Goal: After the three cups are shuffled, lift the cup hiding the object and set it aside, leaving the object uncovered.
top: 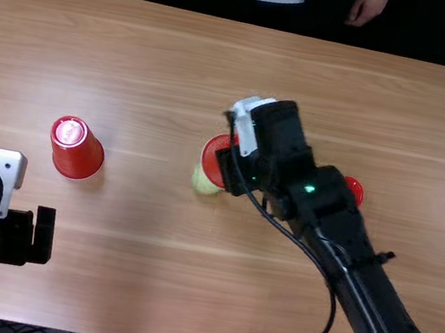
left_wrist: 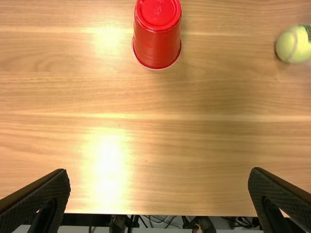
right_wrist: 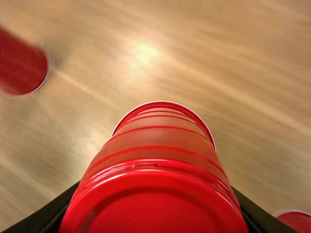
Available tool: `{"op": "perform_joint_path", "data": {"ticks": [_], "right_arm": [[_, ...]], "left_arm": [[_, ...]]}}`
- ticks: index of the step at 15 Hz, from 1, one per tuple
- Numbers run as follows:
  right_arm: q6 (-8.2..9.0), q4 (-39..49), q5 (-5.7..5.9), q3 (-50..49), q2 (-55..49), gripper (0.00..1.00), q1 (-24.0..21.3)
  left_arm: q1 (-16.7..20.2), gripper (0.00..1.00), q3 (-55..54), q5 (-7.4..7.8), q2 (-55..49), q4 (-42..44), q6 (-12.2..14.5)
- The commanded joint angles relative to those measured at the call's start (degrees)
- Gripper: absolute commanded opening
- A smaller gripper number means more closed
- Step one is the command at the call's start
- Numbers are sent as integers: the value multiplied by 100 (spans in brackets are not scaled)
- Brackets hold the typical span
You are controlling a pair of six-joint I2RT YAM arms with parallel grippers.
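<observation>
Tennis ball is out in the open on the surface, about mid-surface and yellow-green. From the top view it shows at the near-left side of the middle red cup, and part of it is hidden by that cup, held up in the air. Right pincer is clenched on that middle red cup. In the right wrist view both black fingers press its sides, with the closed base toward the camera and the white-edged rim pointing away toward the wood. The cup looks tipped rather than standing square, and its rim clears the surface. The right arm comes in from the near right corner and angles up to the middle. Right red cup sits just beyond the right arm's wrist, mostly hidden by it, with only a red sliver showing. Left red cup stands upside down, base up, well apart to the left of the ball. In the left wrist view it stands square on its rim, with the ball off to one side. Left pincer is released, fingers spread wide, nothing between them. It sits at the near left corner, near the left red cup but not touching it.
</observation>
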Motion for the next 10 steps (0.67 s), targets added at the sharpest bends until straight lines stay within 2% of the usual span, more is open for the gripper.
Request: {"op": "perform_joint_path", "data": {"ticks": [1, 6, 10], "right_arm": [[39, -68, 11, 13, -266, 3, -197], [18, -68, 11, -1112, -1277, 3, -258], [50, 16, 11, -2026, -1417, 3, -232]], "left_arm": [[-13, 100, -94, 27, -61, 2, -71], [-13, 100, -85, 27, -61, 2, -60], [-22, 100, -85, 27, -61, 2, -60]]}}
